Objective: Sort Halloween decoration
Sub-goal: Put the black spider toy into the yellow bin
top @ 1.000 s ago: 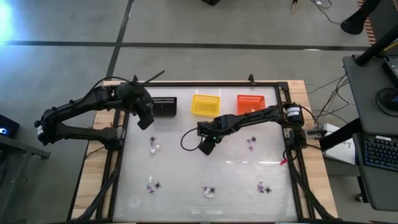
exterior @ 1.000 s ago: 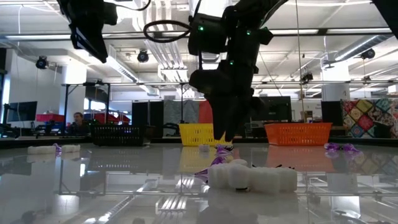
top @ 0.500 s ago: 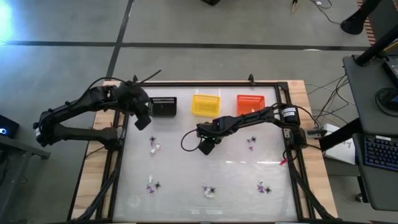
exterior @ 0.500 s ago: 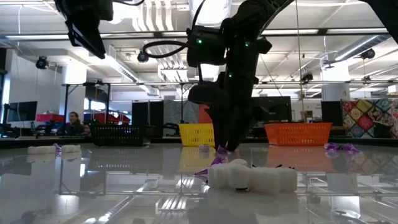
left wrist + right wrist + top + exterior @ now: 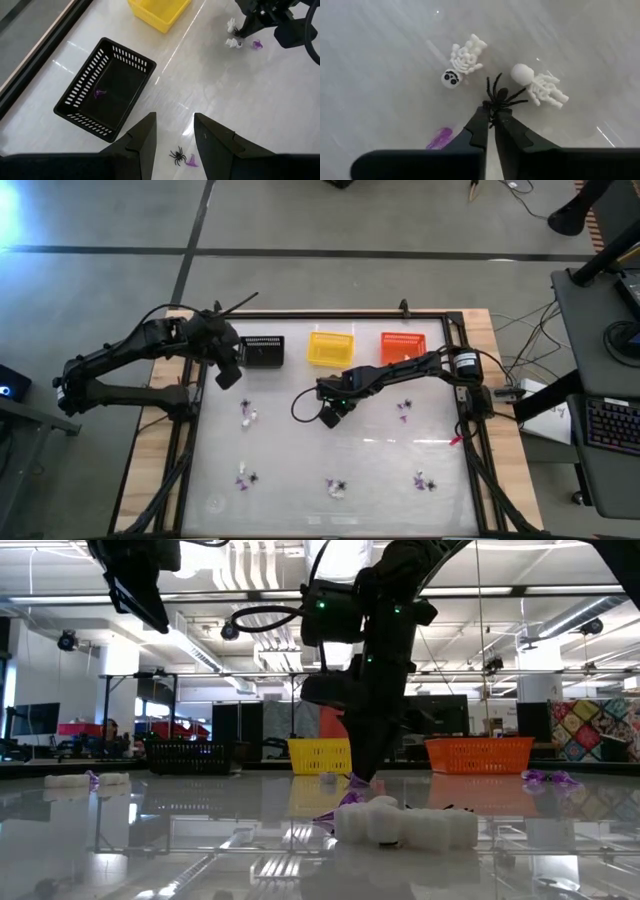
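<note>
Centrally, right tool [image 5: 490, 117] pinching black spider [image 5: 501, 97], two white skeletons [image 5: 464, 60] beside, left tool [image 5: 174, 135] spread.

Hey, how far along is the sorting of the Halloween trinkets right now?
Barely started. Done: one small purple trinket lies in the black slotted plastic basket. In hand: the right gripper, low at mid-table, is pinching a black plastic spider between two white skeleton figures. The left gripper hovers open near the black basket. Left: scattered clusters, such as the front one.
</note>
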Robot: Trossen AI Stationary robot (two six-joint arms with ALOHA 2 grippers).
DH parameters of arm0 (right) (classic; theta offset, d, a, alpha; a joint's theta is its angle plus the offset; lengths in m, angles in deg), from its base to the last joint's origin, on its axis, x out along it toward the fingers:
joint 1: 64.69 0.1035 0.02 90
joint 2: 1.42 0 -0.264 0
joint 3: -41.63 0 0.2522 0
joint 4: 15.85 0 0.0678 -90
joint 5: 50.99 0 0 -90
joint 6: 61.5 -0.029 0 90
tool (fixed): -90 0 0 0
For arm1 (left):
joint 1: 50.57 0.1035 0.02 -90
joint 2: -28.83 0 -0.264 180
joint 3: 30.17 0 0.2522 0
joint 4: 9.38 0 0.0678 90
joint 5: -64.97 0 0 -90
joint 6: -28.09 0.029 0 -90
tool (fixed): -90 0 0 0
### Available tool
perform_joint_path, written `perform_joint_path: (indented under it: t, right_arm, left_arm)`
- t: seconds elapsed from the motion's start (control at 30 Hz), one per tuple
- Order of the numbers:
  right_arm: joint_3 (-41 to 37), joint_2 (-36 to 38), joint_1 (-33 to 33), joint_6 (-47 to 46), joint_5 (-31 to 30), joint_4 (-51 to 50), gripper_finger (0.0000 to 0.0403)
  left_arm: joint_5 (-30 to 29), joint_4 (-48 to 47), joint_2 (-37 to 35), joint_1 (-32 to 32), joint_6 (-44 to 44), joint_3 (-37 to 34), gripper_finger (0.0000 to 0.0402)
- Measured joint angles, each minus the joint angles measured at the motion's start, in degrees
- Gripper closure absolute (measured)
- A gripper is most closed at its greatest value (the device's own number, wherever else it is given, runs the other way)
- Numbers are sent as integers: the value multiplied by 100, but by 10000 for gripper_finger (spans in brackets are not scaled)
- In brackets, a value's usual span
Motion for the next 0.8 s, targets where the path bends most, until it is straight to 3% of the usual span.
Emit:
perform_joint_path:
  t: [0.27, 0.8]
  right_arm:
    - [326, 5, 21, -126, 344, -223, 394]
    - [1031, 439, 45, -33, 82, -532, 394]
  left_arm:
    - [0, -26, -52, 0, 1, 0, 288]
    - [0, -138, -104, -2, 145, 0, 288]
